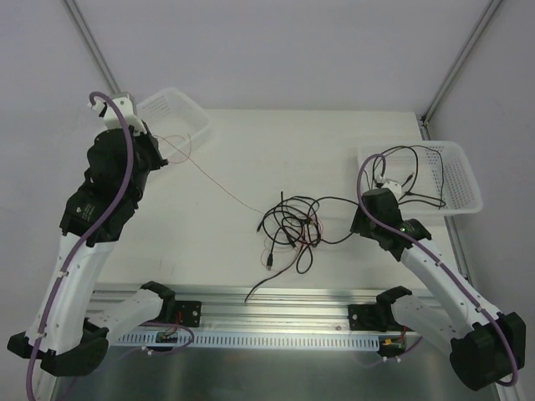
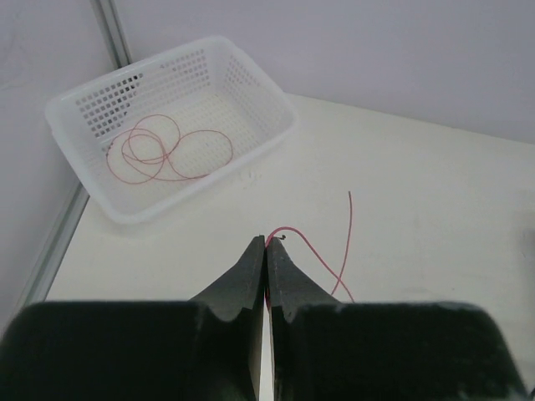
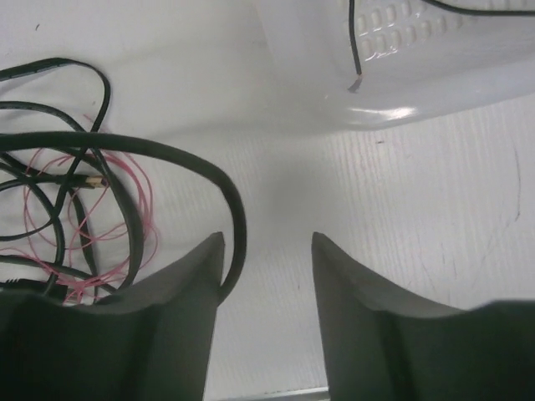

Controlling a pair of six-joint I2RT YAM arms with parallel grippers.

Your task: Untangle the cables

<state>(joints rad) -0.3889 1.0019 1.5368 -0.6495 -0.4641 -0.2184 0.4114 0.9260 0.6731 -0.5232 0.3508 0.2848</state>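
Left claw (image 2: 266,242) seems clamped on limp, featherlight red wire (image 2: 350,217); right claw (image 3: 267,238) apart, springy black cables (image 3: 109,139) at nine o'clock; grip near free ends.

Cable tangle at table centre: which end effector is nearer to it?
Right. The right end effector is open just right of the cable tangle; the left end effector, shut on a thin red wire, is far off by the left basket.

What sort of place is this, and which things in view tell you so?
Most likely a robotics lab test bench: a left arm and a right arm bolted to a metal rail at a white table, a tangle of thin cables, and perforated baskets.
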